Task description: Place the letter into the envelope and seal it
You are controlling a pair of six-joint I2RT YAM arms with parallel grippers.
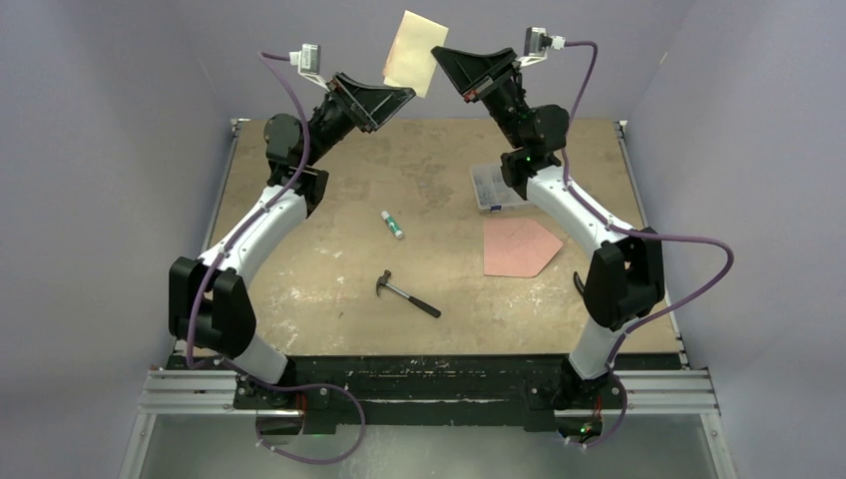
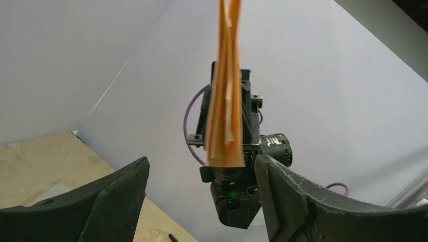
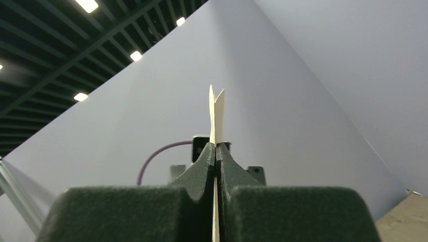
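Letter (image 1: pixel 407 55) stands near upright, long axis vertical, in right gripper (image 1: pixel 437 52)

Robotics lab, screened worn table (image 1: pixel 329 299), aluminium rail (image 1: pixel 190 391), open ceiling lights (image 3: pixel 87 5)

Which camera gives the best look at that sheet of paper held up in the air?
Top external view: only there the letter shows its flat face, held by the right gripper. The left wrist view sees it nearly edge-on, a narrow orange strip; the right wrist view, just a thin edge between its fingers.
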